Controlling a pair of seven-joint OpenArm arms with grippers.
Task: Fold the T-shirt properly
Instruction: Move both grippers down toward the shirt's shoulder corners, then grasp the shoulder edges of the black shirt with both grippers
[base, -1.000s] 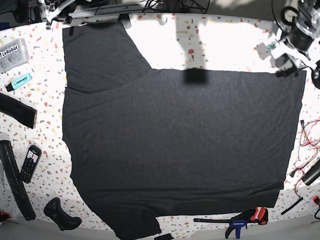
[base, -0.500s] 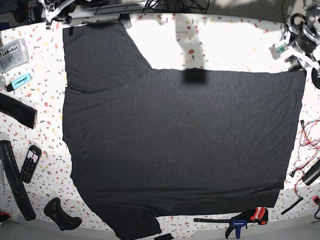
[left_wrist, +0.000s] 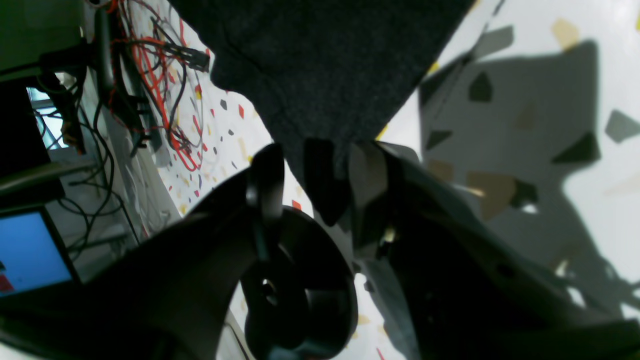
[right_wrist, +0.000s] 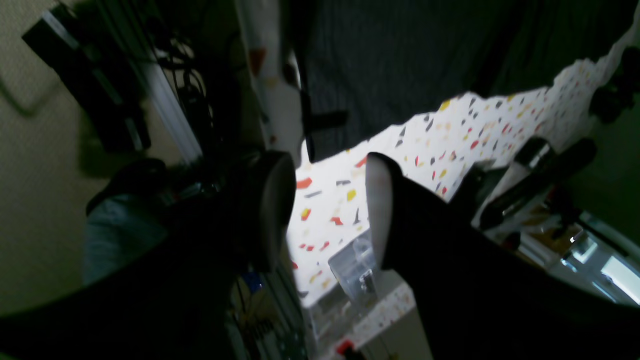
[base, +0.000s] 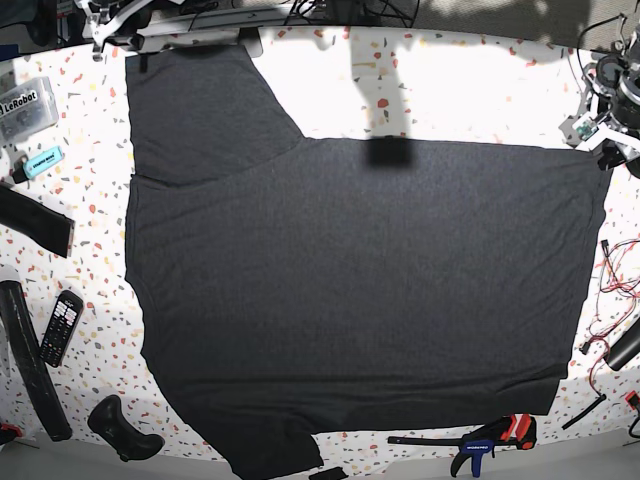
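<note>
The charcoal-black T-shirt (base: 360, 290) lies spread flat and covers most of the table. One sleeve (base: 200, 110) points to the far left. My left gripper (left_wrist: 317, 180) is open at the shirt's far right corner (base: 603, 152), and the tip of that corner (left_wrist: 322, 100) lies below its fingers (left_wrist: 265, 175). My right gripper (right_wrist: 327, 205) is open and empty over bare table, just off a shirt edge (right_wrist: 400, 60). In the base view the right arm (base: 115, 18) is at the far left corner.
A remote (base: 62, 327), black strap pieces (base: 35, 222), a highlighter (base: 40, 162) and a clear box (base: 25, 105) lie along the left. A black controller (base: 122, 428) and a clamp (base: 492, 440) sit at the front. Red wires (base: 612, 300) lie at the right edge.
My left arm has moved right along the far edge to the shirt's far right corner. The shirt lies as before.
</note>
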